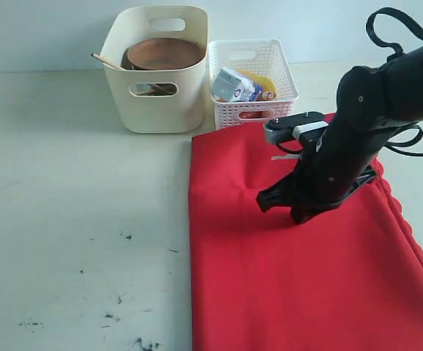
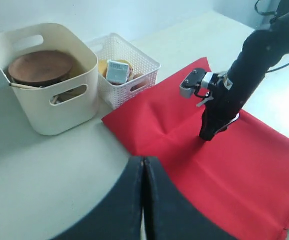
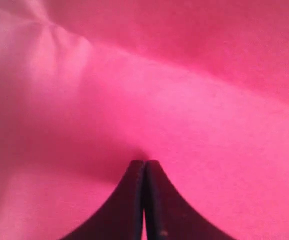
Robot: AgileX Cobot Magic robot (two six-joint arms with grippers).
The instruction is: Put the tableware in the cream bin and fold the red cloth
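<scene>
Red cloth (image 1: 270,278): flat, worktop's right half, long axis near-to-far edge. Right gripper (image 1: 297,216): closed, tips touching cloth's far-middle; nearer arm. Left gripper (image 2: 144,161): closed, empty, aloft. Plate (image 1: 164,53): inside cream bin (image 1: 156,110), far edge.

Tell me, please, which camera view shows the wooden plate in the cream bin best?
The left wrist view: it looks down into the bin, so the plate shows largest. The exterior view shows it smaller and flatter. The right wrist view shows only red cloth.
</scene>
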